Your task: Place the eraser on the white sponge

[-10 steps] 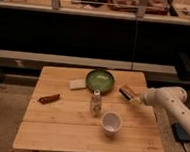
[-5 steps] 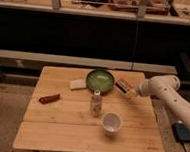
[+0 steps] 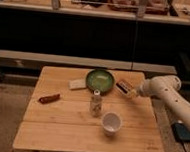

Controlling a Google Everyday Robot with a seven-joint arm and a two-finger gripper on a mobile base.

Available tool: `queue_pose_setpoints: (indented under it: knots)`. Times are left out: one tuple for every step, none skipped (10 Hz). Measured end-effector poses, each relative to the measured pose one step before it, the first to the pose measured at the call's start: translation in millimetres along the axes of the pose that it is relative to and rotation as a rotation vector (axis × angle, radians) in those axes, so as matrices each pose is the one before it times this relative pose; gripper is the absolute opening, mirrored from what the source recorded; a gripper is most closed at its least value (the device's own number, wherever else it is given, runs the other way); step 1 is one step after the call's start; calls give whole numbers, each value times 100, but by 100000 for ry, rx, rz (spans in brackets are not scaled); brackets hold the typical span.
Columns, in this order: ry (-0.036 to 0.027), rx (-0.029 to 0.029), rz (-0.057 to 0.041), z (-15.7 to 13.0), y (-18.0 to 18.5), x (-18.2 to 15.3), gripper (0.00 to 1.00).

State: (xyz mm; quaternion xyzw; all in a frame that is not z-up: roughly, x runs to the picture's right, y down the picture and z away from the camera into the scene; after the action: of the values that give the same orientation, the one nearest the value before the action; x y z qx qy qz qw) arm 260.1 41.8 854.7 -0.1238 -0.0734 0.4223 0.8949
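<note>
The eraser (image 3: 123,85), a small dark brown block with a lighter rim, sits at the tip of my gripper (image 3: 130,90), which is shut on it. It hangs just right of the green bowl (image 3: 99,80), over the table's back right part. My white arm (image 3: 162,89) reaches in from the right. The white sponge (image 3: 78,83), a thin off-white pad, lies flat on the table left of the bowl, a bowl's width away from the eraser.
On the wooden table (image 3: 58,132) a small bottle (image 3: 96,103) stands in the middle and a white cup (image 3: 111,123) stands nearer the front. A reddish-brown tapered object (image 3: 49,98) lies at the left. Dark shelving runs behind the table.
My arm has carried the eraser a little to the left and further back, closer to the green bowl. Everything on the table has stayed put.
</note>
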Motion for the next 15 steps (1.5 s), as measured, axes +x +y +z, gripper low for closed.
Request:
queue_pose_setpoints:
  knots:
    - [-407, 65, -96, -13, -46, -212, 0]
    - [-1761, -326, -2602, -96, 56, -1000, 0]
    - [-1921, -636, -2738, -112, 197, -1160, 0]
    - [-2811, -1237, -4249, -187, 457, -1742, 0]
    - [-4823, -2268, -7416, -480, 999, -2926, 0]
    - [-7535, -4393, -13245, -878, 2409, -4822, 0]
    - [-4282, -2906, -8404, -317, 1516, -3072, 0]
    - [-4365, -4253, -10467, -162, 2049, -3323, 0]
    - [-4446, -5505, -11995, 120, 2284, -3763, 0]
    - [-2763, -4059, -8070, 508, 1329, -2655, 0]
    - [-2439, -4512, -8601, 836, 1108, -2901, 0]
    - [-2235, -3647, -7737, 938, 449, -2905, 0]
    - [-558, -1026, -2035, 253, 103, -717, 0]
    - [172, 85, 216, -69, 33, 172, 0]
    - [80, 101, 101, -78, 6, 66, 0]
